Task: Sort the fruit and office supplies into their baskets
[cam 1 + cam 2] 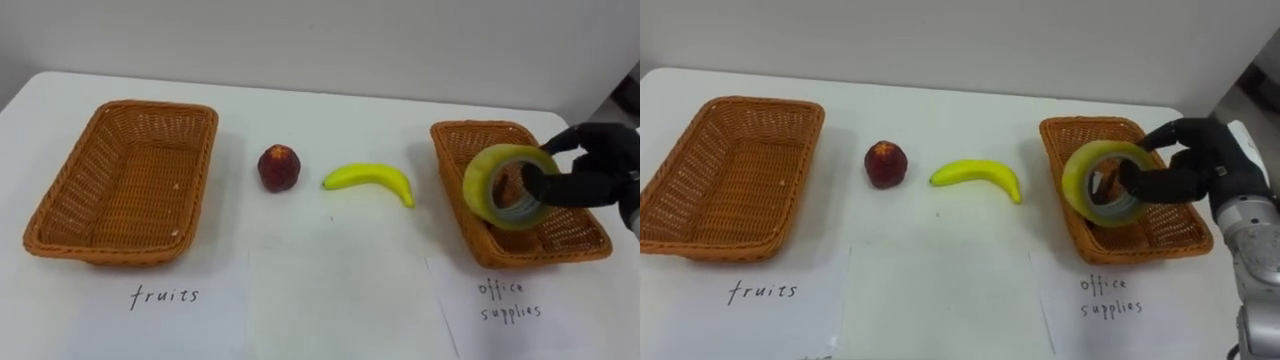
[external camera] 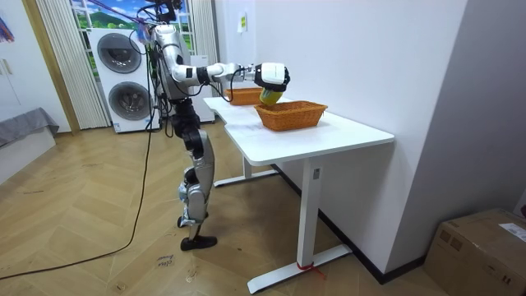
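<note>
Woven wicker baskets (image 1: 100, 252), glossy tape roll (image 1: 478, 190), smooth matt white table (image 1: 330, 120)

Both eye views look steeply down from the robot's head, close over the white table (image 1: 330, 120), facing the wall (image 1: 300, 40) beyond it. The right hand (image 1: 590, 165) with its roll of tape (image 1: 478, 185) sits at their right margin, the rest of the tabletop spreading to the hand's left. The room view stands well off, beyond the hand's outer side, looking along the table; all share the hand and the wicker basket (image 1: 548, 256) under it.
</note>
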Available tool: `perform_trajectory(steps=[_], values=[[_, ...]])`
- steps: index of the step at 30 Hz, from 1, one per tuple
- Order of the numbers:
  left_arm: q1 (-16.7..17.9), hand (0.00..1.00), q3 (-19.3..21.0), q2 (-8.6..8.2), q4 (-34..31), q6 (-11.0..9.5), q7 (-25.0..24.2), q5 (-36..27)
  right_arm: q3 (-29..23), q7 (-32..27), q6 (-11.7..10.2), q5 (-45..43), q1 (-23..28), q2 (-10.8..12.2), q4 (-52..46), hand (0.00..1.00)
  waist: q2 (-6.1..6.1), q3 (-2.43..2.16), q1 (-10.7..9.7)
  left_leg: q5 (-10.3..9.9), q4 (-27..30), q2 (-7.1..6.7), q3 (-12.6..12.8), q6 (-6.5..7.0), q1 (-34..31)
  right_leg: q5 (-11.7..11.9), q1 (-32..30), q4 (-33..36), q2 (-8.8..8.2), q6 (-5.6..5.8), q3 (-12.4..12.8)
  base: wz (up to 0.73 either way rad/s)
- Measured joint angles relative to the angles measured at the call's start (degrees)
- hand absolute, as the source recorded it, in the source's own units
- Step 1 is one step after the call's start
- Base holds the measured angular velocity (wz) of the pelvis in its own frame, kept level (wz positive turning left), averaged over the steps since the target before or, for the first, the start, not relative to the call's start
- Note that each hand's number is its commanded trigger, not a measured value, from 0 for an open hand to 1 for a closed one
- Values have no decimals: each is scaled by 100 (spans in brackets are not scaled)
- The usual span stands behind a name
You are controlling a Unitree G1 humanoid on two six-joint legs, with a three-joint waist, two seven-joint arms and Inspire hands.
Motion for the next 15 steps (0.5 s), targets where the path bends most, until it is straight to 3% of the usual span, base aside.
perform_trajectory(steps=[10, 11, 13, 14, 15], values=[[-72, 0, -113, 23, -6, 24, 37, 2, 9, -43, 43, -317, 10, -11, 207, 100, 16, -3, -72, 1, -32, 5, 83, -1, -5, 10, -72, 21, 6, 0, 56, -5], [-62, 0, -113, 26, -7, 24, 44, 2, 8, -43, 43, -351, 10, -12, 207, 81, 9, -2, -73, 1, -41, 5, 87, -1, -6, 10, -75, 21, 6, 0, 56, 0], [-61, 0, -113, 34, -7, 24, 46, 2, 9, -43, 43, -376, 9, -14, 207, 21, 1, -3, -73, 1, -48, 5, 89, -2, -10, 10, -82, 21, 5, 0, 55, 0], [-66, 0, -113, 38, -7, 23, 48, 1, 9, -43, 43, -378, 9, -17, 207, 0, -4, -4, -74, 1, -52, 4, 89, -2, -13, 10, -88, 21, 4, 0, 55, 0], [-73, 0, -110, 42, -7, 20, 48, -4, 9, -42, 43, -380, 9, -17, 202, 0, -10, -4, -68, 1, -54, 4, 91, -2, -13, 10, -89, 21, 5, 0, 56, 0]])
